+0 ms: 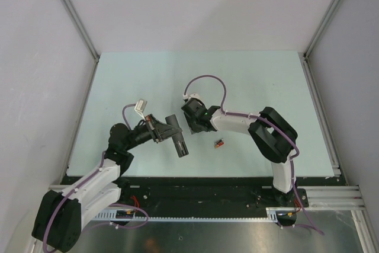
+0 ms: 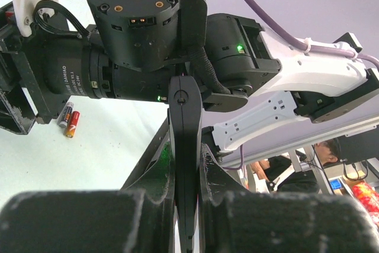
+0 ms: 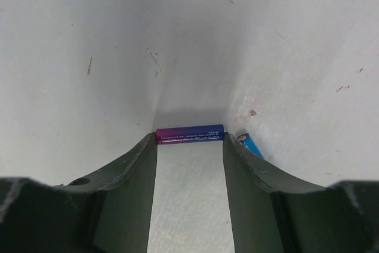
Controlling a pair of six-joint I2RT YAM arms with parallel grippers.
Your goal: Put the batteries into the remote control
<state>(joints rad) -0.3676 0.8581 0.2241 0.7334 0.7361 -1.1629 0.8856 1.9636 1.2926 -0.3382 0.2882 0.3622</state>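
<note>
My left gripper (image 1: 159, 130) is shut on the black remote control (image 1: 176, 135) and holds it off the table. The left wrist view shows the remote control (image 2: 183, 117) edge-on, clamped between the fingers (image 2: 155, 176). My right gripper (image 1: 190, 124) is down at the table just right of the remote. In its wrist view a blue-to-magenta battery (image 3: 189, 133) lies lengthwise between the fingertips of the gripper (image 3: 189, 141), each end touching a tip. A light-blue battery (image 3: 251, 145) lies just outside the right finger. Two more batteries, one red-orange (image 1: 219, 143), rest on the table; they are side by side (image 2: 70, 120) in the left wrist view.
The pale green table top (image 1: 254, 81) is bounded by grey walls at the back and both sides. A metal rail (image 1: 320, 108) runs along its right edge. The right arm's black elbow (image 1: 272, 131) stands to the right of the loose batteries.
</note>
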